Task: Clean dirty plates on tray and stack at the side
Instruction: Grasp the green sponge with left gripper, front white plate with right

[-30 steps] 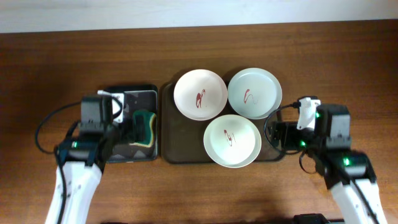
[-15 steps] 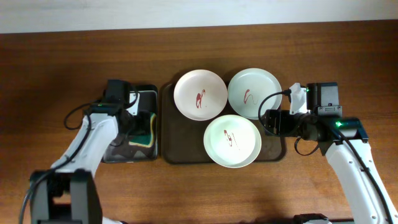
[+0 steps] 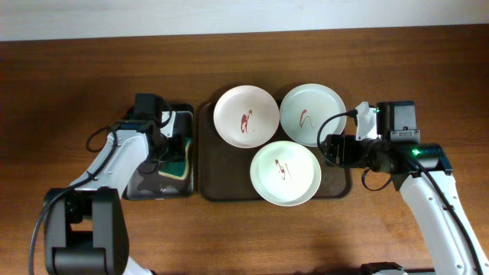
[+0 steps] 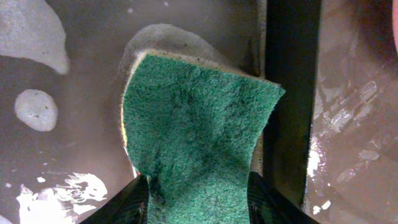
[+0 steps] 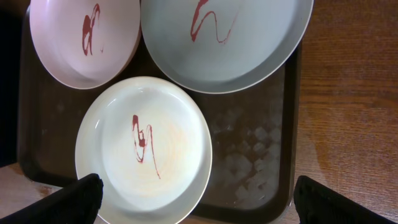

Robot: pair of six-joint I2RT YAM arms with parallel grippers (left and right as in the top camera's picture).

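Three white plates with red sauce squiggles lie on the dark brown tray: one at the back left, one at the back right, one at the front. My left gripper is down in the small black tray, its fingers pressed against both sides of a green sponge, which buckles between them. My right gripper hangs open above the brown tray's right end, fingers spread wide over the front plate's near edge and bare tray bottom, holding nothing.
The black tray has a wet glossy bottom with patches of foam. Its rim sits close against the brown tray's left rim. Bare wooden table lies to the left, right and behind both trays.
My left arm has swung in over the black tray and its jaws have narrowed onto the sponge. My right arm moved in toward the brown tray's right end, then held still.
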